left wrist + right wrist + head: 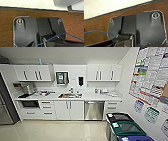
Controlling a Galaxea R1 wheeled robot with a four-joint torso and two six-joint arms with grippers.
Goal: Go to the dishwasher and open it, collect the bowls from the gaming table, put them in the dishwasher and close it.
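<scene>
Kitchenette faces the camera. The dishwasher [94, 110], steel-fronted and closed, sits right of centre in the frame under the white counter [100, 97], right of the sink [70, 95]. Recycling bins [125, 127] stand at lower right against the wall. Whether either gripper's fingers are apart or together cannot be determined.
</scene>
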